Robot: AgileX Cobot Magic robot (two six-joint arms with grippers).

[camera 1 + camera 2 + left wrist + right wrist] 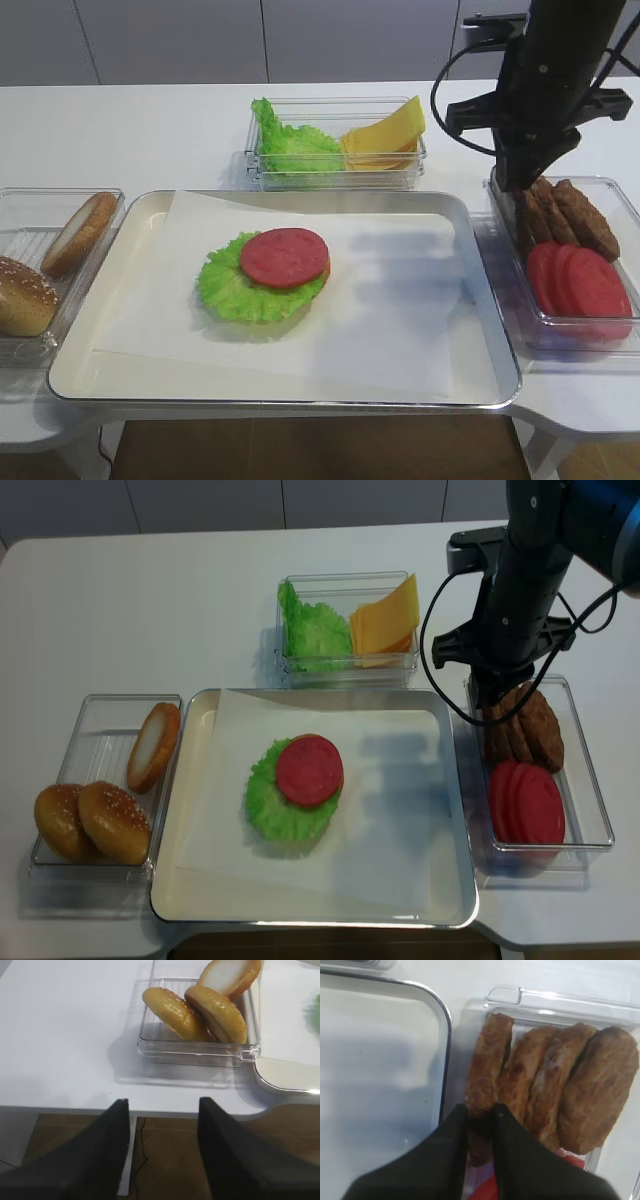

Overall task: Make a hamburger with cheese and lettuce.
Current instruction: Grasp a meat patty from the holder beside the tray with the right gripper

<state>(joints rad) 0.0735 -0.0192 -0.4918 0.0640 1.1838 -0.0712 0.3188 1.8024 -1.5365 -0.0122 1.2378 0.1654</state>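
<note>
On the white table (200, 590), the right gripper (480, 1112) is clenched on the leftmost brown patty (487, 1057) in its clear bin (555, 1000), with the hamburger (296, 785) on the tray (190, 810) to its left, the cheese (385, 620) and lettuce (312, 630) beyond, and the left gripper (162, 1110) released.

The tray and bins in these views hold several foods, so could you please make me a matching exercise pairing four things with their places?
Things:
1. hamburger
2. cheese
3. right gripper
4. sesame buns

Places:
A. left bin
B. far bin, beside lettuce
C. paper on the tray
D. shut on the leftmost patty

Pairs: 1-C, 2-B, 3-D, 4-A
</note>
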